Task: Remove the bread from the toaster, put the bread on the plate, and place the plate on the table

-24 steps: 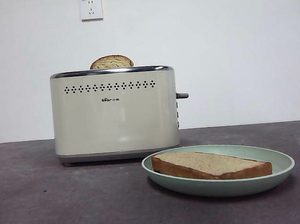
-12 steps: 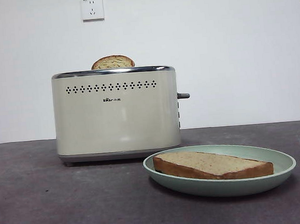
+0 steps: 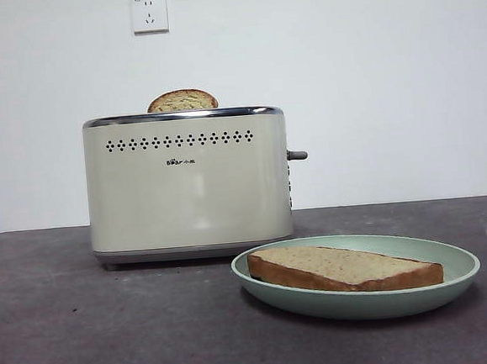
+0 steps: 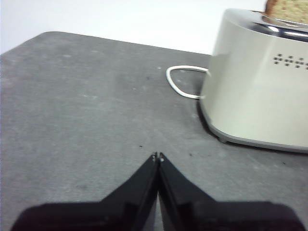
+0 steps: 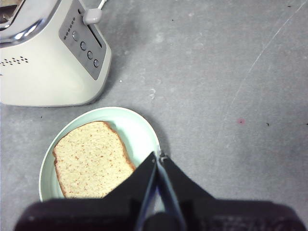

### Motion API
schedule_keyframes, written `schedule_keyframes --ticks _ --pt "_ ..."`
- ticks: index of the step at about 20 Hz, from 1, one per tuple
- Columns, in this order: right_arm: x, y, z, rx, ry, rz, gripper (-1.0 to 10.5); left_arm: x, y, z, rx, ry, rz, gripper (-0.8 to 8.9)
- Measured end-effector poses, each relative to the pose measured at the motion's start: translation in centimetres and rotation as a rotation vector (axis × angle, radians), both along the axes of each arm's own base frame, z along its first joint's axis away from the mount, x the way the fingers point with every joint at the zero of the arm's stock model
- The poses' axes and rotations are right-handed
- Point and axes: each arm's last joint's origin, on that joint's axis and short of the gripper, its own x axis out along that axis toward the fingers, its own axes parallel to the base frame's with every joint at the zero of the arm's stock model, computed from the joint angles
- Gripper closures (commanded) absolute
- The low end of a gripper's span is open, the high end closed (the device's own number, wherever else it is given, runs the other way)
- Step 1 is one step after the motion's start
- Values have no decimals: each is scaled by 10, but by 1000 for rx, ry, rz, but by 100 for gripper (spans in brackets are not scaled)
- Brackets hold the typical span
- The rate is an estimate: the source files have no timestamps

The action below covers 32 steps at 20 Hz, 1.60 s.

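The bread (image 3: pixel 343 267) lies flat on the mint green plate (image 3: pixel 456 260), which rests on the table (image 3: pixel 86 329) in front of and to the right of the toaster (image 3: pixel 185 191). In the right wrist view the bread (image 5: pixel 91 161) lies in the plate (image 5: pixel 139 125). My right gripper (image 5: pixel 159 155) is shut and empty, high above the plate's rim. My left gripper (image 4: pixel 158 156) is shut and empty, above bare table beside the toaster (image 4: pixel 260 86). Neither gripper shows in the front view.
A second, smaller slice (image 3: pixel 182 101) sticks up from the toaster's slot; it also shows in the left wrist view (image 4: pixel 288 9). A white cord (image 4: pixel 183 82) loops on the table behind the toaster. The lever knob (image 3: pixel 297 154) juts out on its right side.
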Motion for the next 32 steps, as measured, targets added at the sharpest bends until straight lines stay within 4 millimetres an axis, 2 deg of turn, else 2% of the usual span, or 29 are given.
schedule_keyframes --ticks 12,16,18,20,21,23,24,25,28,30,32 --pt "0 0 0 -3 -2 -4 945 0 2 0 0 0 20 814" --pt "1 -4 2 -119 -46 -70 946 0 2 0 0 0 20 814" --pt "0 -14 8 -223 -149 -159 946 0 2 0 0 0 20 814" --pt "-5 -22 14 -179 -366 -243 946 0 2 0 0 0 20 814" --pt "-11 -23 11 -138 -481 -274 946 0 2 0 0 0 20 814" --pt "-22 -25 -13 -88 -640 -314 946 0 2 0 0 0 20 814" --pt "-25 -26 -33 -82 -650 -316 946 0 2 0 0 0 20 814" --pt "-26 -26 -60 -90 -593 -311 946 0 2 0 0 0 19 814" --pt "-30 -26 -116 -103 -448 -309 946 0 2 0 0 0 20 814" --pt "-34 -28 -141 -94 -414 -319 946 0 2 0 0 0 20 814" --pt "-36 -29 -150 -66 -436 -336 946 0 2 0 0 0 20 814"
